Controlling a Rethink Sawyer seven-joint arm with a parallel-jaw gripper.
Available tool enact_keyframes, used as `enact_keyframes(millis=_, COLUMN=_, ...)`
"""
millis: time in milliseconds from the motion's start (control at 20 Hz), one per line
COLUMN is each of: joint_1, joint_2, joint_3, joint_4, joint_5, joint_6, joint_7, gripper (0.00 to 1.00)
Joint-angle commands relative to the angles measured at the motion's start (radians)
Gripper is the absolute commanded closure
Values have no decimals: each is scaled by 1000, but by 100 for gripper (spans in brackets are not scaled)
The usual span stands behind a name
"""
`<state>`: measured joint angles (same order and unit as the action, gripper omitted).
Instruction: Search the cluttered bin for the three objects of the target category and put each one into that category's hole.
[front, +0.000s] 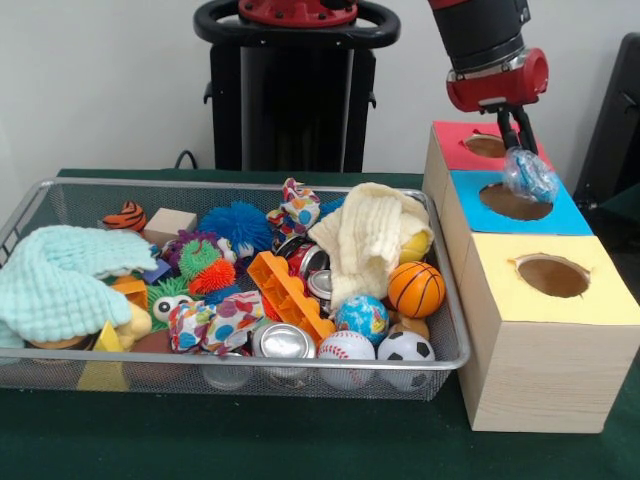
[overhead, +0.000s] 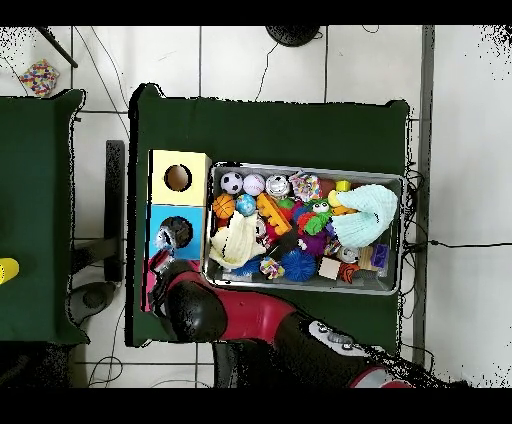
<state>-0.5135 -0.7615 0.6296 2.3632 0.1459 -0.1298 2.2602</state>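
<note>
Dark green cloth covers the table (front: 300, 440), which stands on pale floor tiles crossed by cables, with a plain white wall behind it in the front view. Much of the wire mesh bin (front: 450, 290) is a jumble: a mint knitted cloth (front: 60, 280) at its 9 o'clock edge and a cream knitted cloth (front: 365, 240) near 1 o'clock drape over whatever lies beneath them, and several cans (front: 283, 342) show only their lids. Along the bin's front edge sit a baseball (front: 345, 350), a soccer ball (front: 405, 348), a small globe ball (front: 362, 315) and an orange basketball (front: 416, 288). Beside the bin stands a row of wooden boxes topped red (front: 455, 150), blue (front: 560, 215) and yellow (front: 600, 295), each with a round hole; the red one is partly hidden behind the arm. The gripper (front: 522, 150) hangs above the blue box's hole (front: 515, 203), its fingers closed on a crumpled clear-blue plastic object (front: 530, 175), too scrunched to identify, which hangs just at 12 o'clock of that hole without touching it.
</note>
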Motion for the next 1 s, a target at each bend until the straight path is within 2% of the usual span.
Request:
enact_keyframes(millis=50, joint_1=26, joint_2=-15, joint_3=-95, joint_4=-114, joint_5=54, joint_6=-20, joint_7=156, gripper=0)
enact_keyframes(millis=500, joint_1=38, joint_2=-18, joint_3=-117, joint_4=-132, joint_5=42, joint_6=0, joint_7=138, gripper=0)
enact_keyframes(millis=800, joint_1=23, joint_2=-6, joint_3=-100, joint_4=-134, joint_5=36, joint_6=1, joint_7=144, gripper=0)
enact_keyframes(millis=1000, joint_1=35, joint_2=-18, joint_3=-130, joint_4=-144, joint_5=41, joint_6=25, joint_7=124, gripper=0)
